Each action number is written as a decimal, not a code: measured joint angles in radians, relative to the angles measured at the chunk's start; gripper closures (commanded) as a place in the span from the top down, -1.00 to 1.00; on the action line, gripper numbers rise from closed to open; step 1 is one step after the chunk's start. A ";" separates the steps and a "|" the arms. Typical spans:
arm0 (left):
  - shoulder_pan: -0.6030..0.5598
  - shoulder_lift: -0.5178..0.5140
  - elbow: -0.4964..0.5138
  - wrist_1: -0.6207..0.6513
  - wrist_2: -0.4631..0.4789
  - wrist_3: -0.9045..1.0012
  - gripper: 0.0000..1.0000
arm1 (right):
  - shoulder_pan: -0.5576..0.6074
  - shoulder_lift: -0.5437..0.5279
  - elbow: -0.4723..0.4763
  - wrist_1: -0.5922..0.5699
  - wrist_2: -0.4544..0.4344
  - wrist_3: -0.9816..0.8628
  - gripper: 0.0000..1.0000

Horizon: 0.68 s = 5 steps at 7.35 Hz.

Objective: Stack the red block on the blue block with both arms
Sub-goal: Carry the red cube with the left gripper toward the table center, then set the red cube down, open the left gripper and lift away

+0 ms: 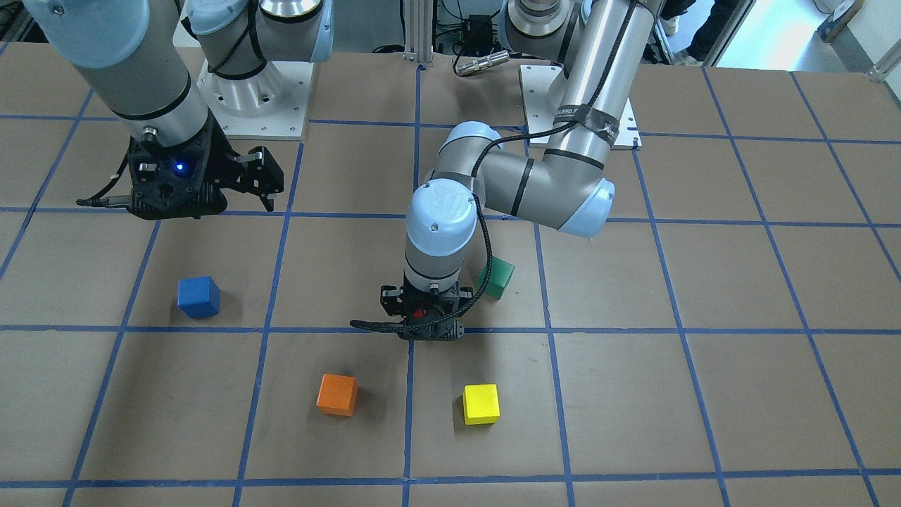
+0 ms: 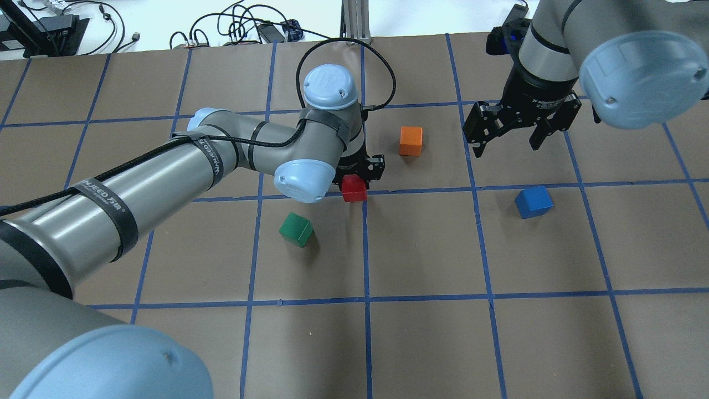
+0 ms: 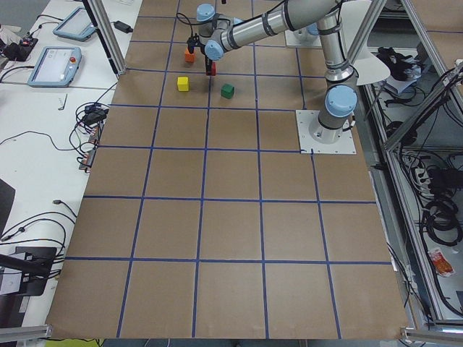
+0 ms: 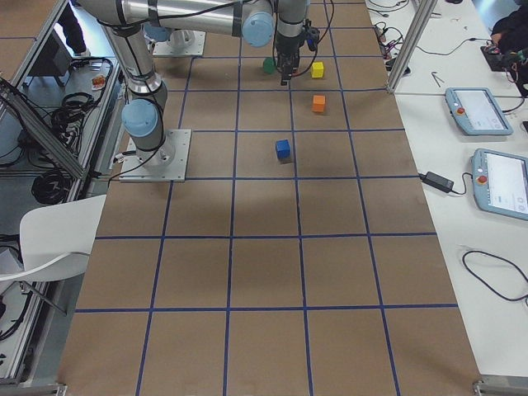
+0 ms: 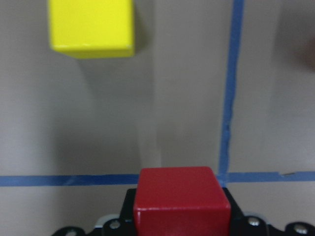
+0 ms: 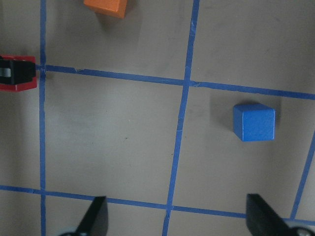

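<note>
The red block (image 2: 354, 188) sits between the fingers of my left gripper (image 2: 360, 173), which is shut on it, low over a crossing of blue tape lines. It fills the bottom of the left wrist view (image 5: 181, 199) and barely shows under the gripper (image 1: 422, 318) in the front view. I cannot tell whether it touches the table. The blue block (image 2: 533, 201) rests alone on the table to my right, seen at the left in the front view (image 1: 198, 296) and also in the right wrist view (image 6: 254, 122). My right gripper (image 2: 509, 141) is open and empty, hovering above and beyond the blue block.
An orange cube (image 2: 411, 140) lies just beyond the left gripper, and a green cube (image 2: 296, 229) lies nearer the robot. A yellow cube (image 1: 481, 403) lies on the far side of the left gripper, hidden by the arm in the overhead view. Brown table (image 2: 432, 249) with a blue tape grid.
</note>
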 measured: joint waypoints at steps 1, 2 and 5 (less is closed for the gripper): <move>-0.012 -0.014 -0.003 0.007 0.001 -0.004 0.52 | 0.000 0.000 0.000 0.000 0.000 0.000 1.00; -0.018 -0.022 -0.004 0.009 0.000 -0.005 1.00 | 0.000 0.000 0.001 0.000 -0.001 0.000 1.00; -0.020 -0.003 -0.007 0.008 -0.008 -0.010 1.00 | 0.000 0.001 0.003 0.001 -0.001 -0.001 1.00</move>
